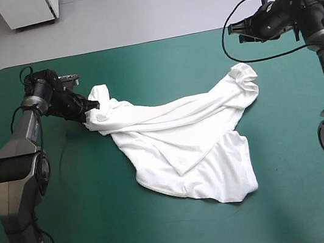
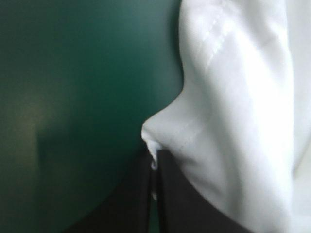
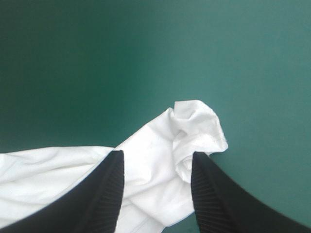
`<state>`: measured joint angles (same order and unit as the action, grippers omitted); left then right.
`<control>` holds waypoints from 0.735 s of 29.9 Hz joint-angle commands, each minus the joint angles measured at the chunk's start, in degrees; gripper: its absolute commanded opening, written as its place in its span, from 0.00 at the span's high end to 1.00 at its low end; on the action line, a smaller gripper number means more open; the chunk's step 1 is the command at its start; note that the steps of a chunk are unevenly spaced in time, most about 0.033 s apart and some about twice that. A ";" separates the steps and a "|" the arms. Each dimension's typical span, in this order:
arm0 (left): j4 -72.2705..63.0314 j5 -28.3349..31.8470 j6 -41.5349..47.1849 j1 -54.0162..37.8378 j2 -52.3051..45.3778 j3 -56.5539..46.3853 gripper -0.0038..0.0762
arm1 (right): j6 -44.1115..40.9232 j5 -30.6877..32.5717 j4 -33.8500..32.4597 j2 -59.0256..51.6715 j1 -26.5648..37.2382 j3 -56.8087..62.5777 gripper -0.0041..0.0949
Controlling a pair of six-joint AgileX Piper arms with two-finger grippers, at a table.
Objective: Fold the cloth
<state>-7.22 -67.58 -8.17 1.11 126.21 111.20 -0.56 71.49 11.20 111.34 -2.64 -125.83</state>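
The white T-shirt lies loosely spread and wrinkled across the middle of the teal-green table. My left gripper is low at the shirt's left end, shut on a bunched corner of the T-shirt; its black fingers meet on the cloth's hem. My right gripper hangs raised above the far right of the table, apart from the cloth. Its fingers stand open, and the crumpled right end of the T-shirt lies on the table below and ahead of them.
Bare teal-green cover surrounds the shirt on all sides, with the widest room to the left and right of the shirt. A white cabinet stands on the floor beyond the far left corner.
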 commanded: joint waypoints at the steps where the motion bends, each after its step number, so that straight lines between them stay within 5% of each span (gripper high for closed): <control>1: -0.58 -0.34 0.10 0.51 -1.82 0.71 0.98 | 0.90 0.13 0.46 -6.66 -3.96 5.46 0.54; 9: -1.49 0.14 0.32 0.40 -1.82 0.71 0.98 | 0.56 0.02 -3.97 -15.32 -12.52 30.17 0.54; 22: -3.45 1.60 0.40 0.40 -1.82 0.71 0.98 | -1.10 -0.22 -9.41 -32.14 -20.00 52.88 0.47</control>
<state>-8.03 -67.25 -8.15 1.05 126.32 111.25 -1.28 70.94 3.48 82.54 -21.57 -75.17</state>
